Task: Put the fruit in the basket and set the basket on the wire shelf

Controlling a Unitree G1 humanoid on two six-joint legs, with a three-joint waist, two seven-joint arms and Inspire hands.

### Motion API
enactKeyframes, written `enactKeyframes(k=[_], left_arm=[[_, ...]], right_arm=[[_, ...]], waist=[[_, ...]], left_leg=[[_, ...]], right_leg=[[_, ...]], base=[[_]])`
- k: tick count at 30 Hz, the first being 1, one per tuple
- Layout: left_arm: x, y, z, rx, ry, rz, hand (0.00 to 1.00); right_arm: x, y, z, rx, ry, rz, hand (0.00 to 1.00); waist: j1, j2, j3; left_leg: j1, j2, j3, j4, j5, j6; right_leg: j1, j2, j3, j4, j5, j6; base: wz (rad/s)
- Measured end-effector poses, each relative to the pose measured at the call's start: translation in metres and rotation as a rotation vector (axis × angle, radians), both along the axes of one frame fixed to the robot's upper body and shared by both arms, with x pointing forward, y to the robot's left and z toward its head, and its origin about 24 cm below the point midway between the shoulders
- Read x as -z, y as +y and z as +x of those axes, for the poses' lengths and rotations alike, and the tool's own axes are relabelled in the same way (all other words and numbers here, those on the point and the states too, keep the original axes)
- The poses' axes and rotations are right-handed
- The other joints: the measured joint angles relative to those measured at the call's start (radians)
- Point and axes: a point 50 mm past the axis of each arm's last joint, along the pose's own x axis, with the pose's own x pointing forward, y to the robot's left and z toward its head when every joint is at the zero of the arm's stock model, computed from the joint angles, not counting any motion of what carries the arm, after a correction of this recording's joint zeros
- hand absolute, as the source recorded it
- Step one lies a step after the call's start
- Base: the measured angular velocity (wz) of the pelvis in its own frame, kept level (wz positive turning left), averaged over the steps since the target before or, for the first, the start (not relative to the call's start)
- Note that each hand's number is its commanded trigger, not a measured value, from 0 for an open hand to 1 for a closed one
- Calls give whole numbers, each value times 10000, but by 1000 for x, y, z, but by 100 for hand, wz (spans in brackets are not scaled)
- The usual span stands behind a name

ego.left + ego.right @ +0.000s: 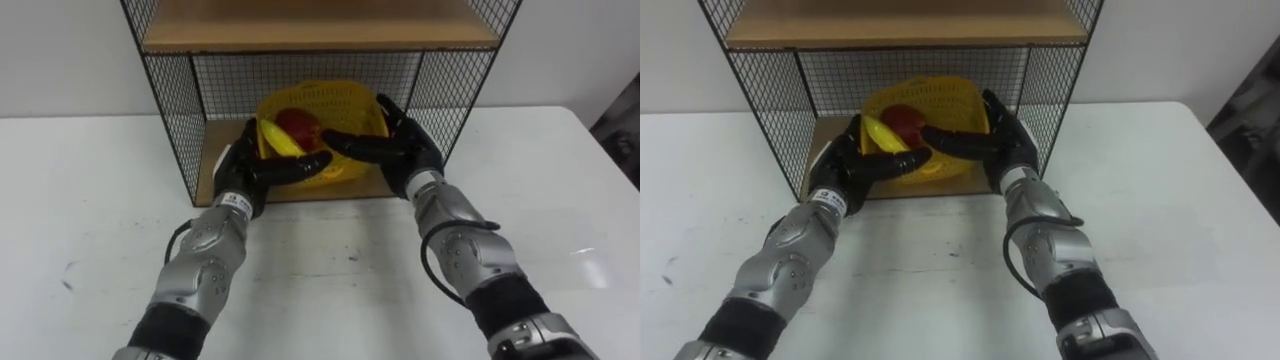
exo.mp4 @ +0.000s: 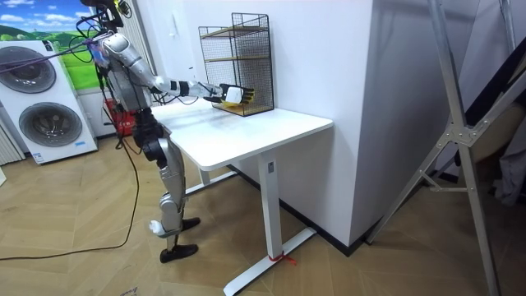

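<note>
The yellow mesh basket (image 1: pixel 345 105) sits in the lower compartment of the wire shelf (image 1: pixel 170 90), tipped toward me. In it lie a banana (image 1: pixel 280 138) and a red apple (image 1: pixel 298 124). My left hand (image 1: pixel 243 165) is open at the basket's left side, its thumb lying across the front rim. My right hand (image 1: pixel 402 142) is open at the right side the same way. In the room view I stand at the table's (image 2: pixel 246 136) long side with both arms stretched out to the shelf (image 2: pixel 238 49), where the basket (image 2: pixel 236 96) rests.
The shelf's wooden upper board (image 1: pixel 320 35) hangs low over the basket, and wire walls close both sides. White tabletop (image 1: pixel 90 200) spreads around the shelf. Washing machines (image 2: pixel 45 107) stand behind me; a metal frame (image 2: pixel 460 123) is at the room view's right.
</note>
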Motion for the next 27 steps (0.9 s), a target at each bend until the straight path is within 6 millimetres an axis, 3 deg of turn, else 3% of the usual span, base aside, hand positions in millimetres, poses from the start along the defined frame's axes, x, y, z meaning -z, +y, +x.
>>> enactKeyframes(k=[10,17,27], left_arm=[[7,-3,2,-144,594,-12,0],[13,-1,-1,-357,971,34,0],[19,2,-3,-334,1260,231,0]], right_arm=[[10,3,2,-114,713,-257,0],[16,5,-2,-144,911,-250,0],[33,2,-15,-71,1447,-201,0]], waist=[[13,178,-4],[-3,173,-4],[-77,90,-65]], left_leg=[[536,-37,20,-359,88,-59],[909,-59,-35,-469,140,-93],[1164,-155,-126,-684,237,-90]], right_leg=[[450,-43,-266,-181,20,-9],[819,-41,-346,-273,23,-14],[1025,-103,-499,-341,39,-8]], base=[[-1],[1],[1]])
